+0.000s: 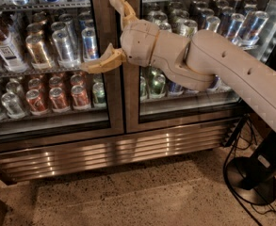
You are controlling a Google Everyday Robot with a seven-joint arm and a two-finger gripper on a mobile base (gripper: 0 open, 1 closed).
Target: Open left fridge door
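The fridge (109,155) fills the view, both glass doors shut. The left fridge door (110,108) shows shelves of silver and red cans and a bottle behind its glass. My gripper (98,33) is open, one finger (122,7) pointing up and the other reaching left, in front of the steel strip where the two doors meet. Its lower finger overlaps the left door's right edge. Nothing is held between the fingers. My tan arm (231,65) crosses the right door (189,102) from the right.
A ribbed steel grille runs along the fridge's base. A black stand base (253,181) with cables (231,149) sits on the speckled floor at the right. A dark object pokes in at the bottom-left corner.
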